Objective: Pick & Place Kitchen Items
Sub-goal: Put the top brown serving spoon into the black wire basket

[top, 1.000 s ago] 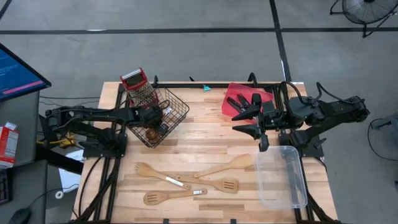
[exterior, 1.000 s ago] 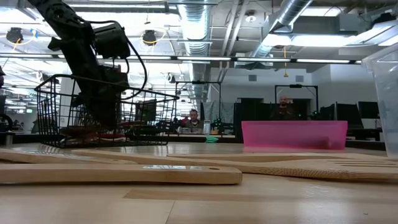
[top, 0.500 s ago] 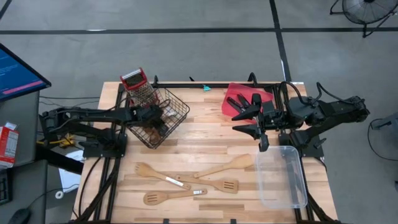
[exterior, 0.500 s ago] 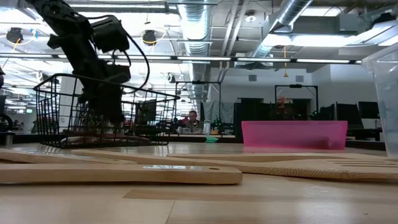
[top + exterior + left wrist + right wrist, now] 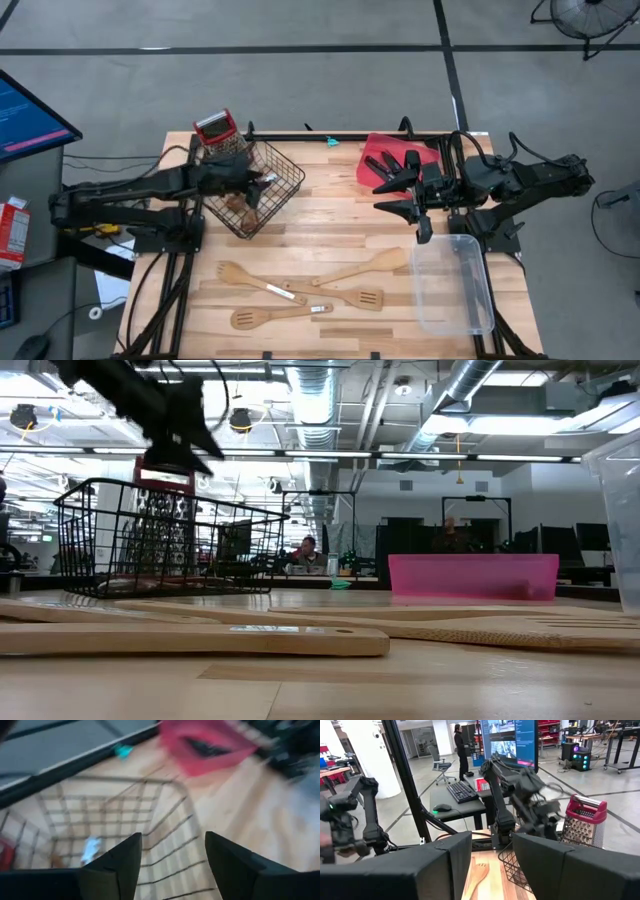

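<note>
The left gripper, fingers spread and empty, is hovering over the wire basket at ten o'clock, clear of its rim.

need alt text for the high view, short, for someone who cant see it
Overhead view of a wooden table: the left gripper, jaws open and empty, hovers over a black wire basket at back left. Four pale wooden utensils lie near the front edge. The right gripper waits, open, beside a red tray, with a clear plastic bin at front right.
</note>
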